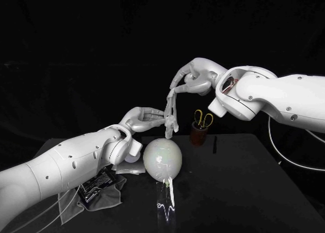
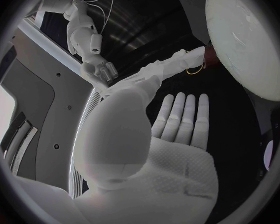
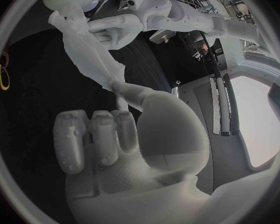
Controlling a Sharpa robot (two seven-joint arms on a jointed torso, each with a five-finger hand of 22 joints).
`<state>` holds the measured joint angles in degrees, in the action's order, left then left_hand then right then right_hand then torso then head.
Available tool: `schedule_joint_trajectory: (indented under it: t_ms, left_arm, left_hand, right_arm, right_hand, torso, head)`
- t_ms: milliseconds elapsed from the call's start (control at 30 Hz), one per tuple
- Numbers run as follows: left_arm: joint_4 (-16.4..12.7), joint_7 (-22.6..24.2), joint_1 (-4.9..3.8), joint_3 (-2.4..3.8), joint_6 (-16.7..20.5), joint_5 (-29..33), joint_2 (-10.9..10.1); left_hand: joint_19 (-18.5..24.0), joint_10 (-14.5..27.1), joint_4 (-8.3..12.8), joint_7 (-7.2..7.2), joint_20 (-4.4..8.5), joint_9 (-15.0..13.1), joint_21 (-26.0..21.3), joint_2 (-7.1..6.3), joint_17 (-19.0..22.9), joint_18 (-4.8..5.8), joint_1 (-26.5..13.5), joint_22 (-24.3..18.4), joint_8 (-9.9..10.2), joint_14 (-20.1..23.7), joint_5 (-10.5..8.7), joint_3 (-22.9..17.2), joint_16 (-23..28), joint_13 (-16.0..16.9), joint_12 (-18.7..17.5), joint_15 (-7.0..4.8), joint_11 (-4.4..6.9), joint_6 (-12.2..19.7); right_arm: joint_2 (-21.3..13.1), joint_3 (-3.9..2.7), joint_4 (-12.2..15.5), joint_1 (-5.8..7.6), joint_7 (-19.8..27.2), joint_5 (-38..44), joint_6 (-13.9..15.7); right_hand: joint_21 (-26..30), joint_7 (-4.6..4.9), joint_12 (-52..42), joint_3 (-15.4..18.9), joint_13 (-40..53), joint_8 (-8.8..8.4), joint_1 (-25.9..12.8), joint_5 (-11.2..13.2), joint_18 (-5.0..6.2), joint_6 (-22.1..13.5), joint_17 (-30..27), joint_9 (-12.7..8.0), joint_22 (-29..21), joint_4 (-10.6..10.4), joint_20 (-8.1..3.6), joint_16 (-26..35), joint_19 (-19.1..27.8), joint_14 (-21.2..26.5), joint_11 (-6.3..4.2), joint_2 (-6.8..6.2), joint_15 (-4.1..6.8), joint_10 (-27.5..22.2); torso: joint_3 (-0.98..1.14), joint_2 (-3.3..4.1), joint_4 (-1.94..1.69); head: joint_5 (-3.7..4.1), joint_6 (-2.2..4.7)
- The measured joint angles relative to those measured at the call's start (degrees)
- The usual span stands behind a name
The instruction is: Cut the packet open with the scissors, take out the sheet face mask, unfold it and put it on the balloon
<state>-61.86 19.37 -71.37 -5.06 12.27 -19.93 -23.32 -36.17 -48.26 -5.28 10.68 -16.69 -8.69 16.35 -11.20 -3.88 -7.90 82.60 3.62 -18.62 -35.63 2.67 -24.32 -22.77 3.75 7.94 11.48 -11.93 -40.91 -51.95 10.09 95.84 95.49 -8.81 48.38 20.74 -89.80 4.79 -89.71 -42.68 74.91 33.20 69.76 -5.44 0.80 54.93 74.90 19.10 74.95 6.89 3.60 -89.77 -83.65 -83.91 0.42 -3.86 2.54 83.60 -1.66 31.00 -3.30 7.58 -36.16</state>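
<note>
Scissors (image 1: 203, 117), blades hidden in dark cup (image 1: 198, 135); perhaps packet (image 1: 97, 187) half under left arm (image 1: 64, 167)

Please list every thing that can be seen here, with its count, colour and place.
table: one, black, under everything.
balloon: one, pale white, table centre.
clear stand: one, transparent, at the balloon's near end.
sheet mask: one, white, folded into a strip, hanging above the balloon.
scissors: one pair, yellow handles, upright in the holder.
holder: one, dark brown, behind the balloon.
packet: one, dark, on the cloth.
cloth: one, grey, near left of table.
right hand: white, raised, pinches the mask's top.
left hand: white, fingers apart, beside the mask's lower end.
</note>
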Motion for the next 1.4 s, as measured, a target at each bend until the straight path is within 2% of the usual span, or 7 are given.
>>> schedule_joint_trajectory:
  t_ms: [200, 333, 600, 867, 1067, 1267, 1400]
  left_arm:
    - [-1.48, 0.61, 0.03, 0.04, -0.36, 0.41, -0.73]
    - [-1.68, 1.22, 0.04, 0.05, -0.97, 0.53, -0.90]
    - [-1.84, 2.53, 0.05, 0.09, -2.09, 0.79, -1.22]
    - [-1.91, 3.33, 0.06, 0.10, -3.00, 0.93, -1.14]
    - [-1.70, 3.47, 0.06, 0.11, -3.23, 1.00, -0.85]
    - [-1.41, 3.47, 0.06, 0.12, -3.22, 1.08, -0.51]
    - [-1.38, 3.40, 0.06, 0.13, -3.21, 1.13, -0.25]
  left_hand:
    - [-1.19, -1.89, 0.23, 0.65, 0.07, -0.94, -0.67, 1.13, -0.24, -0.01, 1.13, 0.05, -1.99, -1.54, 0.00, 0.20, 0.50, 0.21, 0.68, -0.29, 0.39, -4.41]
    - [-2.35, -2.76, 0.92, -0.28, 0.11, -1.08, -0.66, 2.39, -0.37, -0.01, 2.39, 0.19, -2.26, -2.57, 0.00, -0.71, 0.66, 0.21, 0.93, -0.51, 0.25, -5.73]
    - [-3.58, -5.13, 1.09, -0.71, 0.10, -1.30, -1.14, 3.52, -0.45, 0.00, 3.52, 0.19, -2.99, -3.60, 0.00, -2.47, 1.26, 0.20, 1.36, -0.53, 0.18, -8.04]
    - [-3.70, -5.21, 1.17, -0.64, -0.02, -1.27, -1.52, 3.52, -0.51, 0.00, 3.52, 0.19, -2.99, -3.73, 0.00, -2.66, 1.73, -0.02, 1.37, -0.65, 0.27, -8.11]
    - [-4.09, -5.42, 0.81, -0.62, 0.00, -0.47, -2.22, 1.74, -0.61, -0.01, 1.74, 0.18, -1.05, -4.21, 0.00, -2.30, 2.15, -0.04, 1.16, -0.31, 0.06, -6.20]
    - [-4.40, -5.42, 0.43, -0.44, 0.09, -0.07, -2.66, 0.78, -0.68, -0.01, 0.77, 0.18, 0.02, -4.73, 0.00, -1.27, 2.46, -0.04, 1.16, -0.22, 0.06, -5.02]
    - [-4.83, -5.54, 0.54, -0.45, 0.11, -0.09, -2.88, 0.78, -0.93, -0.01, 0.77, 0.18, 0.02, -5.73, 0.00, -1.05, 2.46, -0.04, 1.16, -0.57, -0.05, -5.30]
  right_arm:
    - [0.22, -0.02, 0.27, 0.00, 0.40, -0.04, 0.42]
    - [0.44, -0.02, 0.10, 0.00, 0.54, -0.06, 0.56]
    - [0.86, -0.02, -0.79, -0.04, 0.67, -0.11, 0.75]
    - [0.92, -0.02, -0.97, -0.10, 0.71, -0.15, 0.80]
    - [0.92, -0.02, -1.02, -0.13, 0.72, -0.18, 0.82]
    - [0.98, -0.02, -1.02, -0.19, 0.73, -0.21, 0.82]
    - [0.99, -0.02, -1.01, -0.26, 0.74, -0.22, 0.82]
  right_hand:
    - [0.01, 0.04, 0.11, 0.00, 0.03, -0.01, 0.00, 0.00, 0.00, 0.03, 0.01, -0.01, -0.01, 0.00, 0.00, 0.01, 0.00, 0.00, 0.00, 0.00, 0.00, 0.00]
    - [0.01, 0.14, -0.09, 0.00, 0.03, -0.07, 0.00, 0.00, 0.00, 0.14, 0.01, -0.05, -0.03, 0.00, 0.00, 0.10, 0.00, 0.00, 0.00, 0.00, 0.00, 0.00]
    - [0.06, 0.14, -0.09, 0.00, 0.04, -0.16, 0.00, 0.00, 0.00, 0.13, 0.05, -0.01, -0.04, 0.00, 0.00, -0.04, 0.00, 0.00, 0.00, 0.00, 0.00, 0.00]
    - [0.12, 0.14, -0.08, 0.00, 0.01, 0.01, 0.00, 0.00, 0.00, 0.12, 0.05, -0.03, -0.02, 0.00, -0.13, -0.03, -0.13, 0.00, 0.00, 0.00, 0.00, 0.00]
    - [0.13, 0.13, -0.06, 0.00, -0.01, 0.00, 0.00, 0.00, 0.00, 0.11, 0.03, -0.07, 0.00, 0.01, -0.13, 0.00, -0.13, 0.00, 0.00, 0.00, 0.00, 0.00]
    - [0.17, 0.12, 0.03, 0.01, 0.01, 0.00, 0.00, 0.00, 0.00, 0.11, 0.00, -0.05, 0.00, 0.01, -0.13, 0.01, -0.12, 0.00, 0.00, 0.00, 0.00, 0.00]
    - [0.17, 0.12, 0.08, 0.01, 0.03, -0.01, 0.00, 0.00, 0.00, 0.10, 0.00, -0.04, 0.00, 0.01, -0.13, 0.02, -0.12, 0.00, 0.00, 0.00, 0.00, 0.00]
  torso:
    - [-0.06, 0.00, -0.04]
    - [-0.08, 0.00, -0.07]
    - [-0.08, 0.01, -0.04]
    - [-0.07, -0.08, 0.04]
    - [-0.07, -0.11, 0.10]
    - [-0.07, -0.10, 0.10]
    - [-0.08, -0.09, 0.08]
  head:
    - [0.18, -0.34]
    - [0.06, -0.45]
    - [-0.14, -0.69]
    - [-0.19, -0.76]
    - [-0.19, -0.76]
    - [-0.10, -0.70]
    - [0.00, -0.73]
